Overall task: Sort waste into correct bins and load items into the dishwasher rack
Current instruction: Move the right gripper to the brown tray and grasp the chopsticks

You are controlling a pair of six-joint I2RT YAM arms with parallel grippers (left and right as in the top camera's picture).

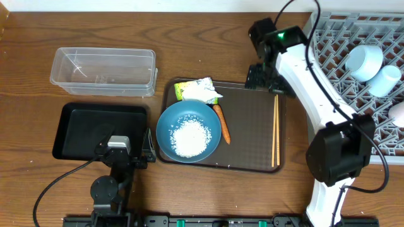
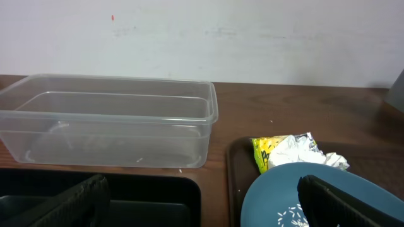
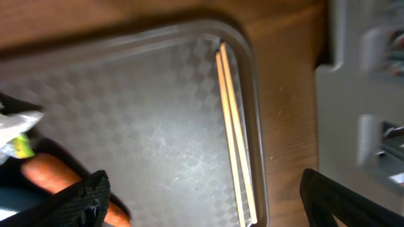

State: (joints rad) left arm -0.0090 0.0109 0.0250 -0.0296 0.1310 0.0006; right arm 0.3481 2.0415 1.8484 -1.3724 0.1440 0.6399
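Rice (image 1: 190, 138) fills the blue bowl (image 1: 169, 123) on the brown tray (image 1: 252, 126), beside the carrot (image 1: 222, 123), wrapper (image 1: 199, 91) and chopsticks (image 1: 276, 129). The dishwasher rack (image 1: 334, 57) holds the light-blue cup (image 1: 365, 62) and white cup (image 1: 383, 81). The clear container (image 1: 104, 72) and black tray (image 1: 82, 129) stand on the counter (image 1: 208, 57). The left tool (image 2: 202, 189) and right tool (image 3: 202, 186) are both released.

Serving tray (image 1: 252, 135) lies at centre of the bench (image 1: 208, 38). On it: bowl (image 1: 183, 115) at 9 o'clock, rice (image 1: 191, 139) inside; wrapper (image 1: 199, 90) at the bowl's 12; carrot (image 1: 221, 124) at its 3; chopsticks (image 1: 276, 129) along the 3 o'clock rim. At my tray's 9 o'clock lies the shallow tray (image 1: 82, 123), with the container (image 1: 104, 71) behind it. Rack (image 1: 334, 44) stands at 2 o'clock.
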